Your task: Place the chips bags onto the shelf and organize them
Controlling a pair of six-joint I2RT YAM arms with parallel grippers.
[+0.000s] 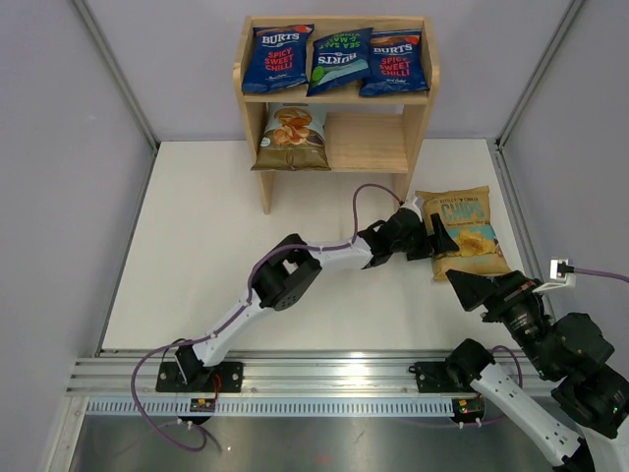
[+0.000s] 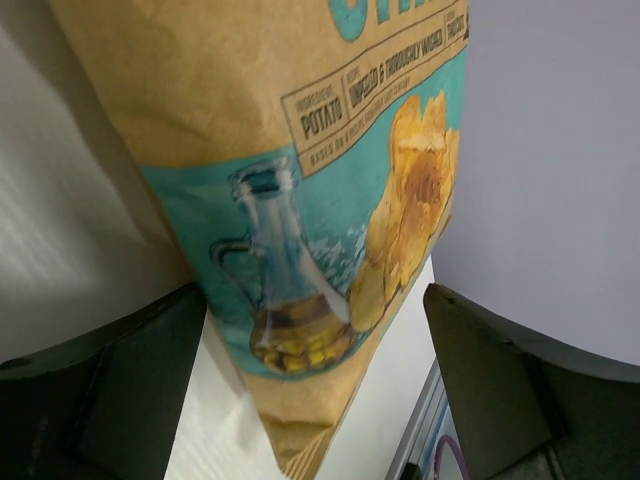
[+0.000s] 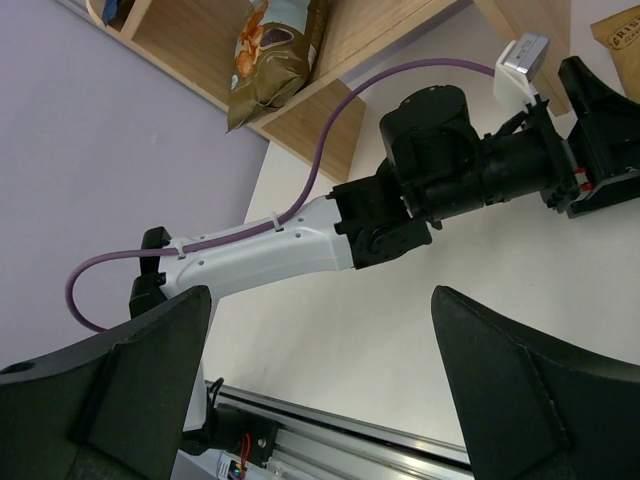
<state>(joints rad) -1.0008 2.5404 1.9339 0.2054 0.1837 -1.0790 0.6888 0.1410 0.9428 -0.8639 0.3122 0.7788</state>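
Observation:
The yellow chips bag (image 1: 467, 231) lies flat on the table to the right of the shelf (image 1: 418, 108). My left gripper (image 1: 439, 239) is open at the bag's left edge. In the left wrist view the bag (image 2: 300, 150) fills the space between the spread jaws of this gripper (image 2: 312, 295), one corner pointing toward the camera. Two red-label Burts bags (image 1: 278, 57) (image 1: 395, 62) and the green-label one (image 1: 339, 59) lie on the top tier. The pale blue-tan bag (image 1: 292, 136) stands at the left of the lower tier. My right gripper (image 1: 472, 287) is open and empty just below the yellow bag.
The right wrist view shows the left arm (image 3: 300, 250) stretched across the table, with the shelf (image 3: 330, 90) and the pale bag (image 3: 272, 60) behind it. A metal rail (image 1: 324, 379) runs along the near edge. Grey walls enclose the table.

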